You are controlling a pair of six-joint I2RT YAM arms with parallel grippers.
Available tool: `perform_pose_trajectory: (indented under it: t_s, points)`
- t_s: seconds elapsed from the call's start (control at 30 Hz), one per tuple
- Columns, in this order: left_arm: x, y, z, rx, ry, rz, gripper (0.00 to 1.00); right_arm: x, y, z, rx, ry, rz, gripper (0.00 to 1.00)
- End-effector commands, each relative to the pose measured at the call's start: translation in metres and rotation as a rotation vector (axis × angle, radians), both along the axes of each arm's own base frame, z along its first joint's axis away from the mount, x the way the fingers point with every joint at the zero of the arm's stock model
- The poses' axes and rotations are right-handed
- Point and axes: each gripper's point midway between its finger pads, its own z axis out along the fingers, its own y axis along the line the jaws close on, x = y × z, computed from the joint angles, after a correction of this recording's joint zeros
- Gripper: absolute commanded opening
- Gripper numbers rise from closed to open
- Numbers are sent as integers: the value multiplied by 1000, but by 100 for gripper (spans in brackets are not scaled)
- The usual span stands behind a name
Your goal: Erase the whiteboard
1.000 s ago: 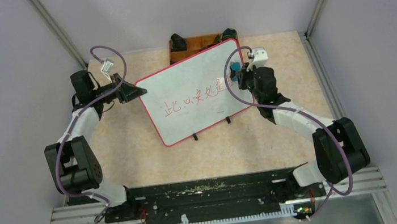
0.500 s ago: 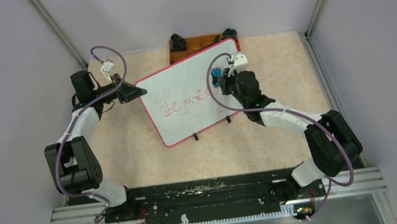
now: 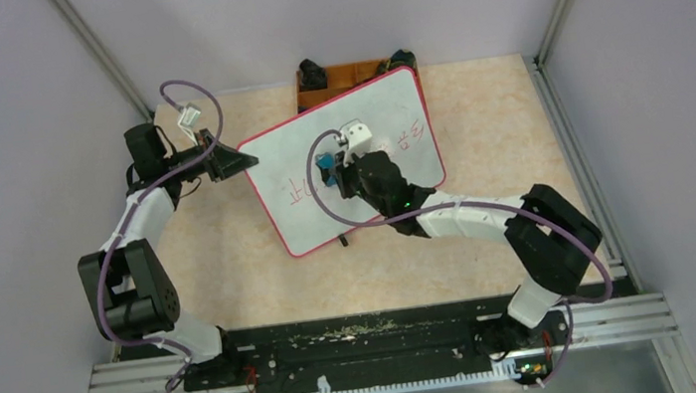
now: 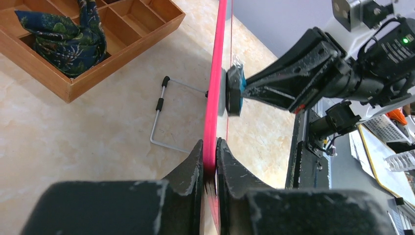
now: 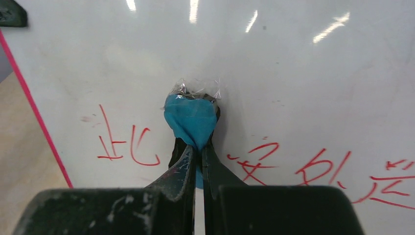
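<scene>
While the left gripper [image 4: 210, 147] pinches the whiteboard [image 3: 355, 125] by its red rim at the left corner, jaws narrowed onto the thin edge, the board stands propped at a slant in the far middle of the table [image 3: 233, 271]. Its far right corner overlaps the near side of the wooden tray [image 3: 349, 74]. In the left wrist view a wire stand [image 4: 159, 122] juts from the board's back onto the table, and a dark patterned cloth [image 4: 63, 36] lies in one tray compartment.

The right gripper [image 5: 198, 147] is closed narrowly on a blue eraser [image 5: 190, 120], which carries a scrap of clear film at its far end. From the left wrist the eraser is seen pressed flat against the board's face. It sits near the middle of the board, in the row of red characters [image 5: 122, 147]. One character lies to its left, near the rim, and the others run off to its right. From above, the right arm reaches across the near edge of the board and hides the middle of the writing.
</scene>
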Motion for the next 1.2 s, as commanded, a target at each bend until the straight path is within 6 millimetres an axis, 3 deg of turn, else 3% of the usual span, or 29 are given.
perform_pose_trajectory:
  t_s: [0.0,0.07,0.13,0.3,0.43,0.7,0.83,1.0,1.17]
  points:
    - [5,-3,-4,54,-62,19,0,0,32,17,27,-43,19,0]
    - [4,-4,-4,55,-63,16,0,-2,38,19,31,-47,25,0]
    - [4,-4,-4,55,-64,15,0,0,40,3,5,-27,17,0]
    - [4,-5,-4,54,-62,11,0,10,17,-8,-65,-30,-83,0]
    - [4,-5,-3,55,-64,13,0,21,-18,-16,-97,-25,-176,0]
    - [3,-5,1,58,-72,14,0,36,-117,-19,-73,-12,-366,0]
    - [2,-5,1,60,-76,14,0,39,-146,-14,-71,-23,-428,0]
    - [2,-4,0,61,-73,12,0,41,-149,-13,-68,-26,-427,0]
    - [2,-5,-2,61,-71,11,0,31,-121,-11,-5,-28,-323,0]
